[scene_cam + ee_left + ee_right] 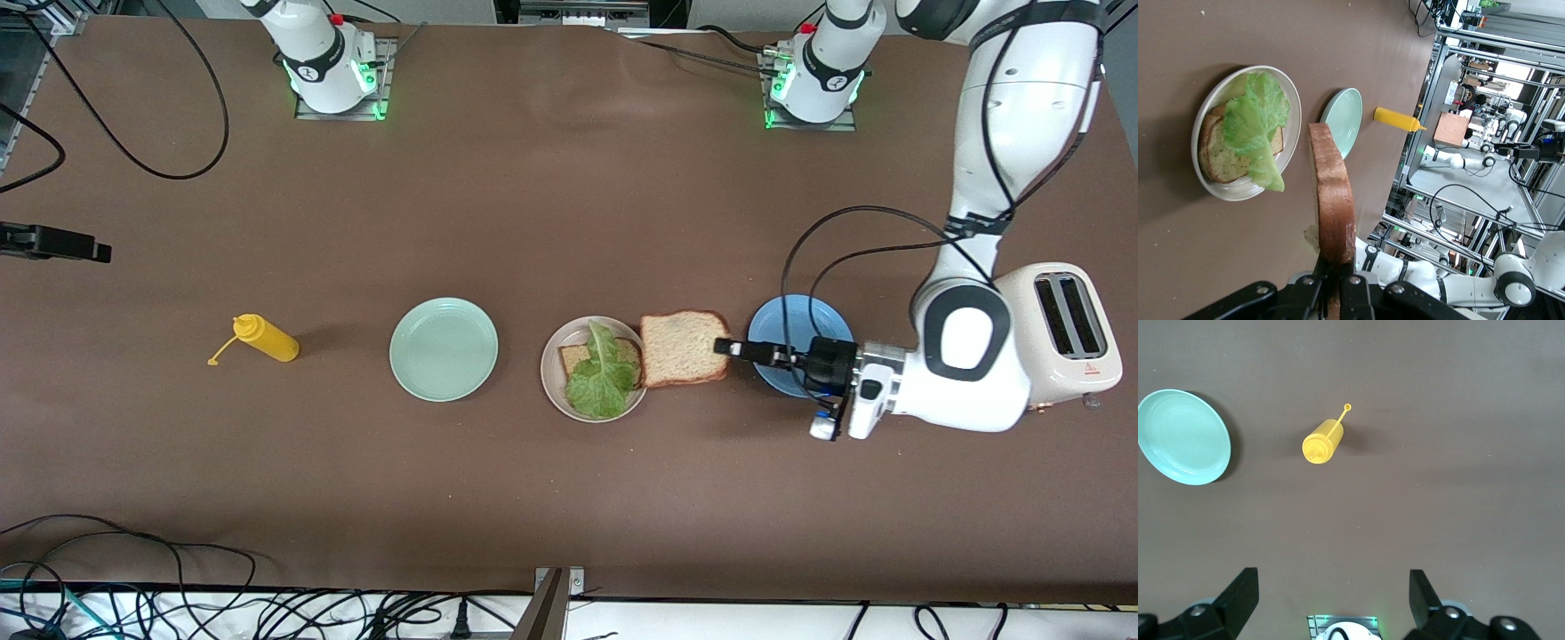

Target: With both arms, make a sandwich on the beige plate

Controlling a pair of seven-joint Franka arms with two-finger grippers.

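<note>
the yellow mustard bottle (pixel 264 339) lies on its side toward the right arm's end, the mint-green plate (pixel 444 348) beside it. the right gripper (pixel 1331 603) hangs over that stretch, fingers spread wide, holding nothing. the beige plate (pixel 553 384) carries a bread slice (pixel 574 356) under lettuce (pixel 601 373). the left gripper (pixel 731 348) is clamped on a second slice (pixel 682 348) (overlapping the plate's rim), over the blue plate (pixel 763 333).

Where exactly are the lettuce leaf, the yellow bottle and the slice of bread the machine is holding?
lettuce leaf (pixel 603 378): front view, middle of the leaf.
yellow bottle (pixel 269 340): front view, middle of its body.
held bread slice (pixel 683 348): front view, centre of its top face.
</note>
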